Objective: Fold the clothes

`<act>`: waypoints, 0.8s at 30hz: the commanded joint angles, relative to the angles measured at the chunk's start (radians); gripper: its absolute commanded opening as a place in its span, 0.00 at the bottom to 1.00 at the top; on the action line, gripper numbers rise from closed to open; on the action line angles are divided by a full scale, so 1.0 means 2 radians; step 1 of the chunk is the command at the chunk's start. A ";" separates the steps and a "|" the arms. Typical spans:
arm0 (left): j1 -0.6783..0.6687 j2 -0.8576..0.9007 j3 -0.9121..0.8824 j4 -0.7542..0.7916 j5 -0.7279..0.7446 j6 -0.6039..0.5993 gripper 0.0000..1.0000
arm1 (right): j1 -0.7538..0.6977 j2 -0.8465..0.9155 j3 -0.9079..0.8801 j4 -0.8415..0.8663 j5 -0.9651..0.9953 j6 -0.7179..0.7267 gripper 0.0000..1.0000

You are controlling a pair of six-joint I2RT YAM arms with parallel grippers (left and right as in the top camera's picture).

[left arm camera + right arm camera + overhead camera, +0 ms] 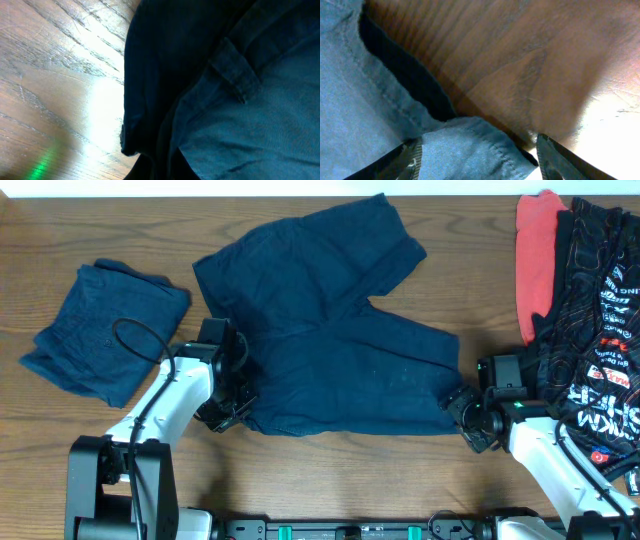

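Observation:
Dark blue shorts [330, 350] lie spread flat in the middle of the wooden table. My left gripper [228, 402] is at their lower left waistband corner. In the left wrist view the cloth [250, 100] fills the right of the frame and the fingers [170, 167] sit together under a dark fold, shut on the edge. My right gripper [468, 412] is at the lower right leg hem. In the right wrist view its fingers [477, 152] are spread wide on either side of the hem corner [465, 145], low over the table.
A folded blue garment [105, 330] lies at the left. A red garment [535, 260] and a black printed garment [600, 310] are piled at the right edge, close to my right arm. Bare wood [330, 480] runs along the front.

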 commanded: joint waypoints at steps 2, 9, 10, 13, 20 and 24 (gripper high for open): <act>0.001 -0.004 -0.002 0.000 -0.012 0.009 0.06 | 0.020 0.029 -0.011 0.002 -0.015 0.010 0.54; 0.001 -0.004 -0.002 0.000 -0.014 0.009 0.06 | 0.027 0.030 -0.011 0.002 -0.028 0.011 0.27; 0.001 -0.004 -0.002 0.000 -0.014 0.009 0.06 | 0.027 0.030 -0.011 0.002 -0.028 0.011 0.18; 0.001 -0.004 -0.002 0.000 -0.014 0.009 0.06 | 0.027 0.030 -0.011 0.002 -0.028 0.011 0.01; -0.007 -0.009 -0.002 -0.025 0.003 0.039 0.06 | 0.015 0.019 -0.005 0.002 -0.024 -0.024 0.01; -0.035 -0.043 -0.002 -0.048 0.002 0.052 0.06 | -0.015 -0.008 0.021 -0.026 -0.017 -0.059 0.01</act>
